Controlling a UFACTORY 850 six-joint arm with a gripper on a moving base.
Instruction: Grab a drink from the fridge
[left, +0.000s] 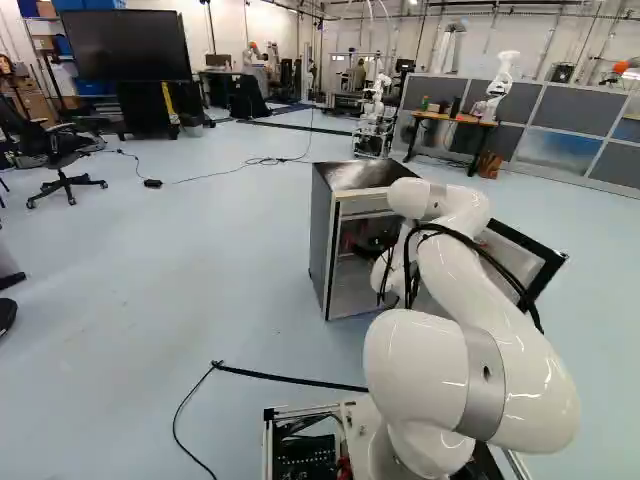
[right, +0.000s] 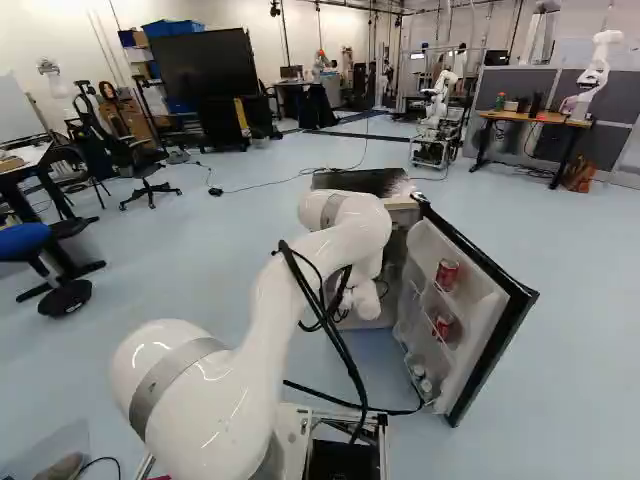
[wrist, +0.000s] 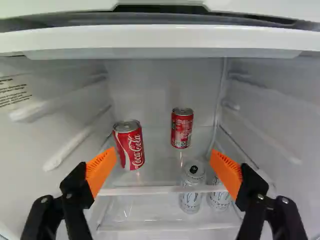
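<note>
My gripper (left: 375, 242) shows as a dark part inside the fridge (left: 322, 238) in the left base view, its fingertips hidden. In the wrist view the gripper (wrist: 162, 162) stands open at the fridge's mouth, its orange pads wide apart with nothing held. Ahead, on the glass shelf (wrist: 150, 191), a larger red can (wrist: 129, 146) stands close by one fingertip. A smaller red can (wrist: 182, 128) is farther back, near the rear wall. Under that shelf are two pale cans (wrist: 191, 192), (wrist: 219, 196), partly covered by the shelf edge and one finger.
The fridge door (right: 490, 325) hangs wide open beside the arm, with red cans (right: 447, 274) and pale containers in its racks. A white rim (wrist: 160, 39) spans the fridge opening above the gripper. Another robot (right: 436, 105) and a wooden table (right: 535, 117) stand beyond.
</note>
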